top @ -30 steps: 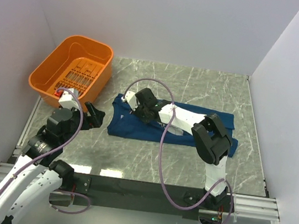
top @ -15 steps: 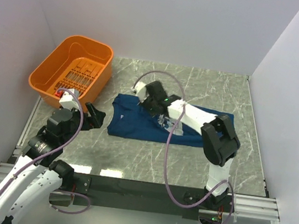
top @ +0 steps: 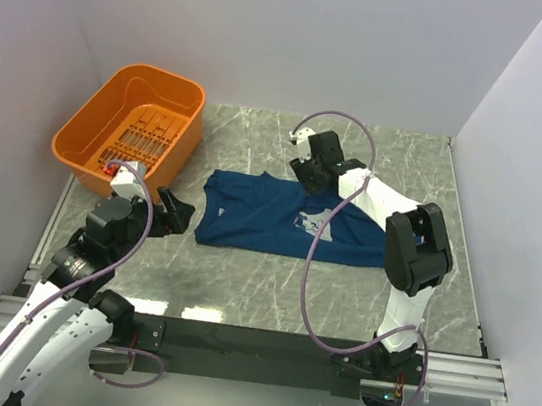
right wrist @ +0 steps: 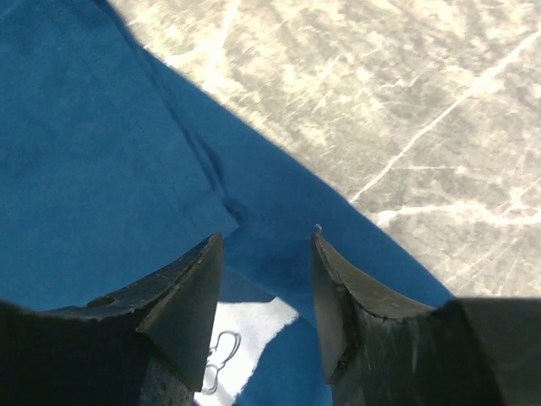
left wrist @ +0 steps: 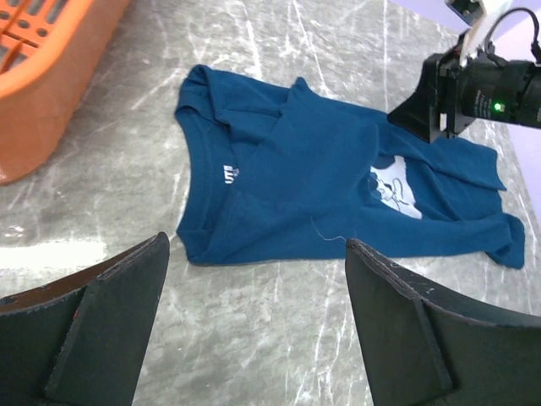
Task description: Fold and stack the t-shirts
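Near left: left gripper (left wrist: pixel 256 247), jaws spread wide, nothing between them, hovering just off the collar end of the t-shirt (top: pixel 259 219). Centre of the marble table (top: pixel 388 159): t-shirt lying flat, collar to the left, hem to the right, pale mouse print (left wrist: pixel 396 191) facing up, one flap already turned in along the far side near the collar, so only part-folded by the look of it. Farther back: right gripper (right wrist: pixel 265 240) poised over the shirt's far edge, jaws parted, gripping nothing, blue cloth and bare marble both visible below the tips. Far left corner: orange basket (top: pixel 181 140), well apart from the shirt, not involved. Likely step in hand: taking the far edge to fold it toward the near side. To do it well: come straight down on the edge, pinch cloth only where the hem line shows, avoid scraping marble; lift low, carry toward the near edge, lay edge on edge without dragging the whole garment. Worth pinning the collar end with the left gripper against sliding. Risk: catching both layers and bunching the print.
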Controlling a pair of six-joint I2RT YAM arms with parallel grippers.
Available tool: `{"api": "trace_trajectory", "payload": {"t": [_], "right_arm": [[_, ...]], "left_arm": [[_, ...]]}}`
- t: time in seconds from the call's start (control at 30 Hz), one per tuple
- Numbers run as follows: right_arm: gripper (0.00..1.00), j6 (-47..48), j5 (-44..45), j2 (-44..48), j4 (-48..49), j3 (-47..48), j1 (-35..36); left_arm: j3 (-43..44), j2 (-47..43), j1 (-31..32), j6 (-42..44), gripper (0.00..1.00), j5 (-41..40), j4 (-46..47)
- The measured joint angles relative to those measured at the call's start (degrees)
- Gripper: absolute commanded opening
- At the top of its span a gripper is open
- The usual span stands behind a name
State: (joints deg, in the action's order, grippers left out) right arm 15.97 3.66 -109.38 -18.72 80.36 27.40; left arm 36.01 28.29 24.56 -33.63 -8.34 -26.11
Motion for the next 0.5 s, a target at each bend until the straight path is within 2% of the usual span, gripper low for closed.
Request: {"api": "trace_trajectory", "payload": {"t": [0.13,0.27,0.33,0.5], "right_arm": [[0.53,0.87,-4.22,1.84,-3.08,0.00,-1.09],[0.55,5.53,-16.24,7.04,-10.29,-0.09,-5.29],[0.55,7.93,-21.68,10.73,-12.41,-1.11,-8.79],[0.55,12.59,-28.35,21.42,-15.65,-7.67,-17.07]], "left_arm": [[-0.26,1.51,0.00,0.02,0.89,1.77,0.72],[-0.26,7.32,0.00,-1.05,0.81,3.65,1.46],[-0.37,11.52,0.00,-3.65,0.75,5.14,1.55],[-6.23,17.68,0.00,-13.07,0.69,8.44,5.81]]}}
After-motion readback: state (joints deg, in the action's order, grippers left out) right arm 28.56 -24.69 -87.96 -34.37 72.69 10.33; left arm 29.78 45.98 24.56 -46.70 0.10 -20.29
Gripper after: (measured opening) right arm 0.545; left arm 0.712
